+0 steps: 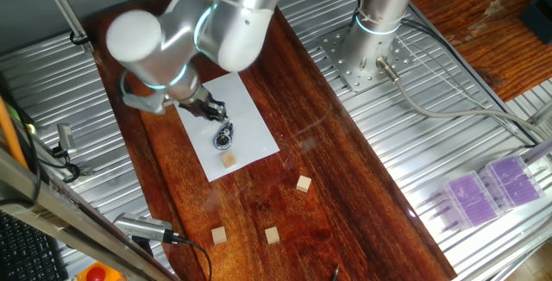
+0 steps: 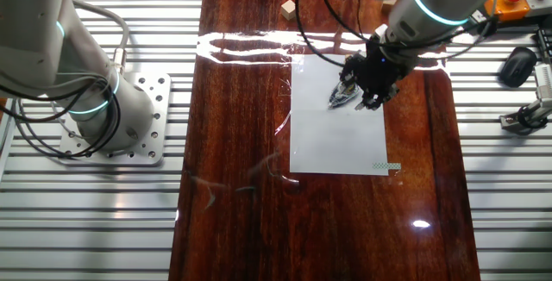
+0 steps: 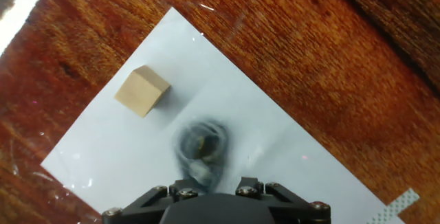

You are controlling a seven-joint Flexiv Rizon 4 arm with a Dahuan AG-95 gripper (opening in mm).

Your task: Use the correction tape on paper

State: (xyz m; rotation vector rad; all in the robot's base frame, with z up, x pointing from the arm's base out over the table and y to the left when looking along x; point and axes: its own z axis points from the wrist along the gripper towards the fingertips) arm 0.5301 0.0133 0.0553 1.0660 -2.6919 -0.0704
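We see the pincer (image 1: 214,109) low over the paper (image 1: 250,126), with its tips right at the correction tape (image 1: 224,133). In the hand view the correction tape (image 3: 201,148) sits just past the black base of the pincer and looks blurry. It seems to touch the tips, but we cannot tell if the pincer is spread apart or pinching it, as the fingers are hidden. In the other fixed view the pincer (image 2: 366,91) hangs over the far part of the paper (image 2: 336,139), and the correction tape (image 2: 343,96) pokes out on its left side.

The tape lies on the paper, near the middle of the sheet. One small wooden cube (image 1: 228,159) rests on the paper too, just beside the tape but apart from it. In the hand view this cube (image 3: 141,91) is to the left of the tape and a bit farther away.

The paper lies flat on the dark wooden board (image 1: 345,195). Three more cubes (image 1: 303,184) sit on the bare wood, well apart from the paper. Shiny metal slats (image 1: 448,143) lie all around the board.
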